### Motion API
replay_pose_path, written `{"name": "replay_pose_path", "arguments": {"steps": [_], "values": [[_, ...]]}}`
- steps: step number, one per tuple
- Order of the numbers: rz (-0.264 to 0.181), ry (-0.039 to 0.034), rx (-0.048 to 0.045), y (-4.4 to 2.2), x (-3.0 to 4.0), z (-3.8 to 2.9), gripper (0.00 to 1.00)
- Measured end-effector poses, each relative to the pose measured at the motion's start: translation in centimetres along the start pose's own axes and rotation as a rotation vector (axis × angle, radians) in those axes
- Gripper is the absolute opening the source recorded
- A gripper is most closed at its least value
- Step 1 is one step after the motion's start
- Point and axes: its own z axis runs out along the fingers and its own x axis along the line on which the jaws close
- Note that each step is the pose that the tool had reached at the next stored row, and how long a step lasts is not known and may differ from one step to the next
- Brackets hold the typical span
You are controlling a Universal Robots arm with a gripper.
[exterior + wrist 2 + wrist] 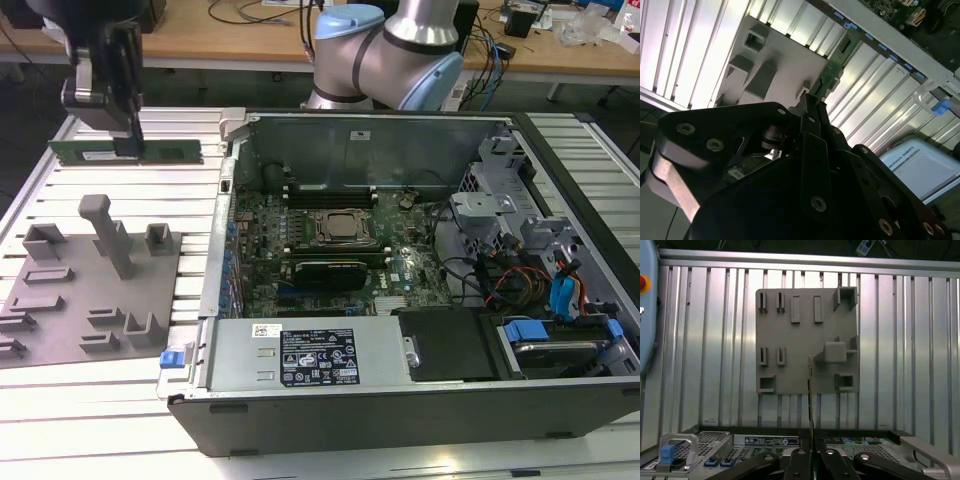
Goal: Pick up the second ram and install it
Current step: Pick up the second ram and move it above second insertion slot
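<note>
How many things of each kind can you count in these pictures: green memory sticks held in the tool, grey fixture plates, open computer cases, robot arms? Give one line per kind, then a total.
Green memory stick, the second ram, held in the tool: 1
Grey fixture plate: 1
Open computer case: 1
Robot arm: 1
Total: 4

Fingers (798,465) tight on second ram (170,152)

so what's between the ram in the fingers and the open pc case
In the exterior view, just bare ribbed table between the second ram, shut in the gripper, and the case wall.
</note>
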Motion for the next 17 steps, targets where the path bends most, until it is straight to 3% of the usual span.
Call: {"name": "replay_pose_path", "arguments": {"steps": [5, 9, 11, 17], "values": [[0.0, 0.0023, -0.0075, -1.64, -0.39, -0.11, 0.13], [0.0, 0.0035, -0.0162, -3.52, -0.78, -0.21, 0.13], [0.0, 0.0036, -0.0194, -4.08, -0.9, -0.22, 0.13], [0.001, 0.0017, -0.0368, -6.08, -1.21, 0.2, 0.13]]}}
